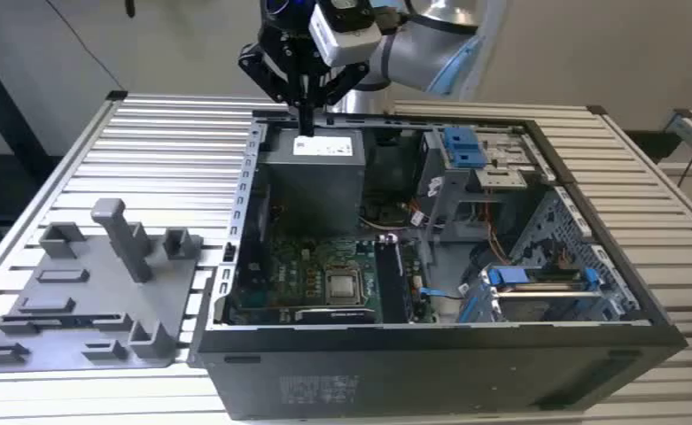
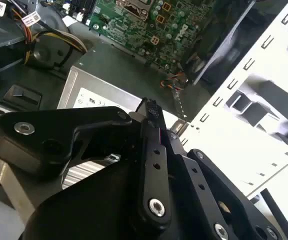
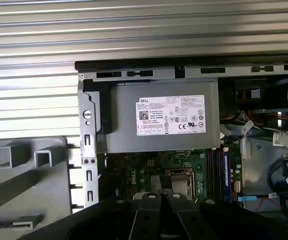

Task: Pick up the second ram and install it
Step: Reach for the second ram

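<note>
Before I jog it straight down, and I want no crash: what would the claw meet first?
Most likely the top of the grey power supply, near its white label. In the exterior view the claw points down right above that box. How much gap is left is hard to judge.

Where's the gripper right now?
The gripper hangs above the grey power supply at the far end of the open computer case, toward the exterior view's left.
</note>
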Robot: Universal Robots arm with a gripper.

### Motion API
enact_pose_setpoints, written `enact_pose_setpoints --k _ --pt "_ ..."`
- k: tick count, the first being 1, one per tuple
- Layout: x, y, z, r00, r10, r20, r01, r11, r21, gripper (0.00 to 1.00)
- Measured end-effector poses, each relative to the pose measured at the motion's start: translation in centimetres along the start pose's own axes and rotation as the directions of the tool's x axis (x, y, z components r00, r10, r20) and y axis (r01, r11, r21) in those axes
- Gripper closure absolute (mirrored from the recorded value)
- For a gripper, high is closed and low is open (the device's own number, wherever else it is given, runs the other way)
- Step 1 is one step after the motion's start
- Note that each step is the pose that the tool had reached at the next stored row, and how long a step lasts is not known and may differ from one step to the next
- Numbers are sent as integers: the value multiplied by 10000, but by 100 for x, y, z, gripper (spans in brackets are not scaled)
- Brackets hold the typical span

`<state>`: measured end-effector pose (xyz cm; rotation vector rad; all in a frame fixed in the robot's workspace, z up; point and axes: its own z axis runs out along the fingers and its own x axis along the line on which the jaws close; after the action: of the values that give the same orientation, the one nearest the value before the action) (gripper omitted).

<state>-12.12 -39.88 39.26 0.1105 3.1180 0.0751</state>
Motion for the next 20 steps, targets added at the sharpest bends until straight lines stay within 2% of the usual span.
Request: enact_pose_setpoints --k 15,20 --pt "0 0 -2 10000 0 -3 0 10000 2 89" --pt "48 -3 -3 10000 -1 -4 1 10000 2 89"
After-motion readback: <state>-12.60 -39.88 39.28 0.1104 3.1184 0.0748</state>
